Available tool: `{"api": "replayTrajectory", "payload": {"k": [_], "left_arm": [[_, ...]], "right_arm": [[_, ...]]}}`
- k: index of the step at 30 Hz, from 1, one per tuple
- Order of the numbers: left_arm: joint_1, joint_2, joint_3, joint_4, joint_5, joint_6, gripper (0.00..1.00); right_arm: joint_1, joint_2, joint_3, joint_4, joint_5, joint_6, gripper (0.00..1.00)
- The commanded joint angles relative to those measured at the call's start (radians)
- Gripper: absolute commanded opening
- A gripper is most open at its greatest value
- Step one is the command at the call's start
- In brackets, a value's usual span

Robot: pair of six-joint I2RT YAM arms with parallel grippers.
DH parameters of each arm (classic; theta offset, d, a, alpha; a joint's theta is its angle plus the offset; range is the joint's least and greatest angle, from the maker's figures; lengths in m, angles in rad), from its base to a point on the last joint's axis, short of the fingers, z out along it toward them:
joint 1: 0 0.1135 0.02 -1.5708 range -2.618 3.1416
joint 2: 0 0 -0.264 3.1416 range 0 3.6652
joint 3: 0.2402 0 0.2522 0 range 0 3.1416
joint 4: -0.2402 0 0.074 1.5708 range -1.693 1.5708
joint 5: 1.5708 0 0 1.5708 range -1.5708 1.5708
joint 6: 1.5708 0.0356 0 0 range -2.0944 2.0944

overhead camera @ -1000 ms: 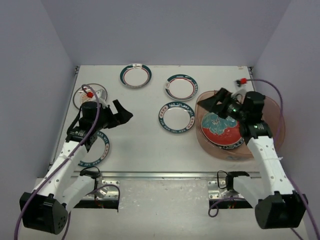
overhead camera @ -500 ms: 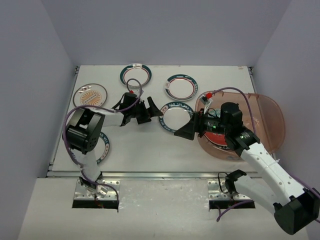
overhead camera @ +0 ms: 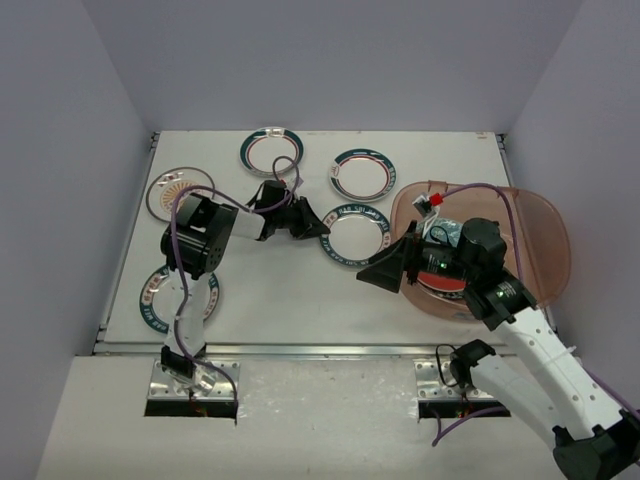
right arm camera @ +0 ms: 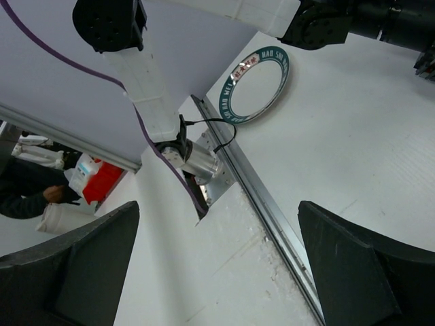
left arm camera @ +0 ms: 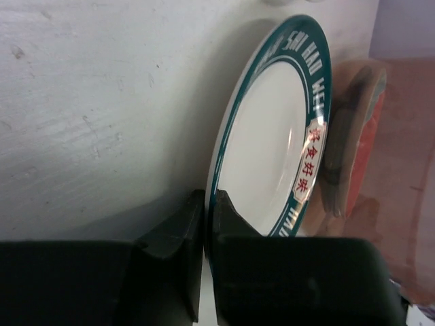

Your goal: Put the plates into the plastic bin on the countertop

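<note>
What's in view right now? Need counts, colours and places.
teal-rimmed plates: four, white centres, on the countertop; two at the back, one near-left partly under the left arm, plus the middle plate
orange-centred plate: one, far left
red plate: at least one, inside the bin, mostly hidden by the right arm
plastic bin: one, translucent brownish-pink, right side
countertop: one, white, metal front edge
left gripper: black, shut on the middle plate's rim
right gripper: black, open, just left of the bin
</note>
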Motion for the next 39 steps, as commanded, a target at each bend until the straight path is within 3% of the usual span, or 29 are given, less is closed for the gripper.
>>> {"api": "replayTrajectory", "payload": {"k": [1, 5, 7, 10, 15, 20, 23, 25, 26, 28, 29, 30, 31, 32, 33, 34, 36, 39], "left_arm": [[-0.006, 0.011, 0.002, -0.041, 0.060, 0.078, 0.00], [0.015, -0.188, -0.139, -0.069, -0.009, 0.114, 0.00], [0.029, -0.403, -0.308, -0.082, -0.134, 0.117, 0.00], [0.036, -0.703, -0.439, -0.128, -0.172, 0.118, 0.00], [0.040, -1.068, -0.573, -0.231, -0.101, 0.108, 0.00], [0.039, -1.237, -0.631, -0.208, 0.103, 0.052, 0.00], [0.040, -1.297, -0.646, -0.198, 0.147, 0.026, 0.00], [0.041, -1.314, -0.655, -0.175, 0.172, 0.003, 0.00], [0.040, -1.318, -0.663, -0.159, 0.184, -0.010, 0.00], [0.039, -1.320, -0.669, -0.110, 0.214, -0.044, 0.00], [0.040, -1.318, -0.671, -0.090, 0.226, -0.059, 0.00], [0.040, -1.314, -0.669, -0.077, 0.235, -0.065, 0.04], [0.039, -1.311, -0.659, -0.076, 0.239, -0.064, 0.27], [0.039, -1.311, -0.651, -0.095, 0.232, -0.054, 0.62], [0.039, -1.312, -0.623, -0.162, 0.173, -0.019, 0.87], [0.039, -1.315, -0.565, -0.277, 0.063, 0.039, 1.00], [0.039, -1.336, -0.491, -0.569, -0.161, 0.139, 1.00], [0.039, -1.377, -0.444, -0.713, -0.409, 0.158, 1.00]], "right_arm": [[0.001, 0.038, 0.003, 0.034, -0.045, 0.011, 0.99], [0.001, 0.052, -0.008, 0.011, 0.025, -0.035, 0.99], [0.001, 0.071, -0.007, -0.036, 0.127, -0.074, 0.99], [0.001, 0.106, 0.005, -0.076, 0.243, -0.112, 0.99], [0.001, 0.194, 0.045, -0.085, 0.303, -0.156, 0.99], [0.001, 0.239, 0.094, -0.099, 0.332, -0.227, 0.99], [0.001, 0.246, 0.091, -0.085, 0.288, -0.236, 0.94], [0.001, 0.248, 0.077, -0.064, 0.230, -0.231, 0.75], [0.001, 0.250, 0.069, -0.039, 0.196, -0.227, 0.57], [0.001, 0.252, 0.062, -0.012, 0.133, -0.201, 0.11], [0.001, 0.254, 0.056, 0.004, 0.106, -0.186, 0.00], [0.000, 0.255, 0.054, 0.014, 0.082, -0.172, 0.00], [-0.001, 0.254, 0.057, 0.019, 0.069, -0.162, 0.00], [-0.003, 0.254, 0.061, 0.014, 0.073, -0.155, 0.00], [-0.021, 0.244, 0.067, -0.009, 0.100, -0.137, 0.00], [-0.055, 0.225, 0.076, -0.043, 0.153, -0.113, 0.00], [-0.144, 0.179, 0.098, -0.133, 0.330, -0.070, 0.00], [-0.294, 0.104, 0.114, -0.243, 0.535, 0.007, 0.00]]}}
